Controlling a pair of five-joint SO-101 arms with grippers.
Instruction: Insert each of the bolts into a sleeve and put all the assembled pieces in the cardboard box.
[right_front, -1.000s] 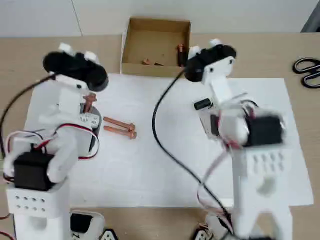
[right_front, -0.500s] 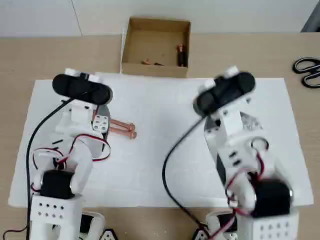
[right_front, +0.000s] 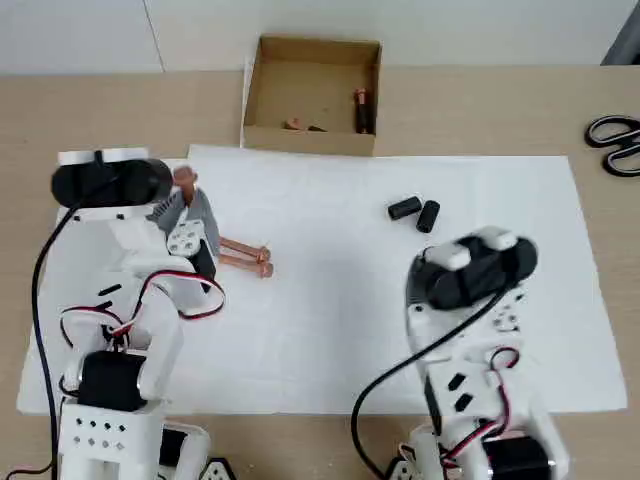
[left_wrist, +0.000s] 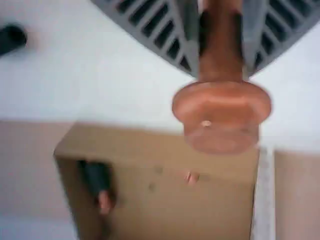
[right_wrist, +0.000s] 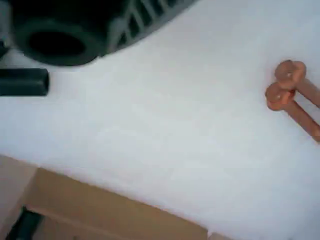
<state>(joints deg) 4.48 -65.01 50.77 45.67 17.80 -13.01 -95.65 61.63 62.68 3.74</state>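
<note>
The left claw (right_front: 186, 203) was clamped on a copper bolt (left_wrist: 221, 110), gripping its shank so that the head stuck out past the fingertips. The bolt's long axis ran in line with the claw and pointed away from the robot, toward the cardboard box (right_front: 310, 141).

The coming move turned on the black sleeve held in the right claw. Two others lay side by side on the white paper (right_front: 330, 330), well apart from the held bolt and off to its right. They were much nearer the right arm (right_front: 478, 270), just ahead of it. From that arm's wrist, the held sleeve (right_wrist: 55, 44) showed its open bore end-on and another lay crosswise. By my reading, the bolt would have to swing rightward and line up with a bore.

Two spare bolts (right_front: 240, 246) (right_front: 238, 262) lay just beside the left claw on the counter's paper.
</note>
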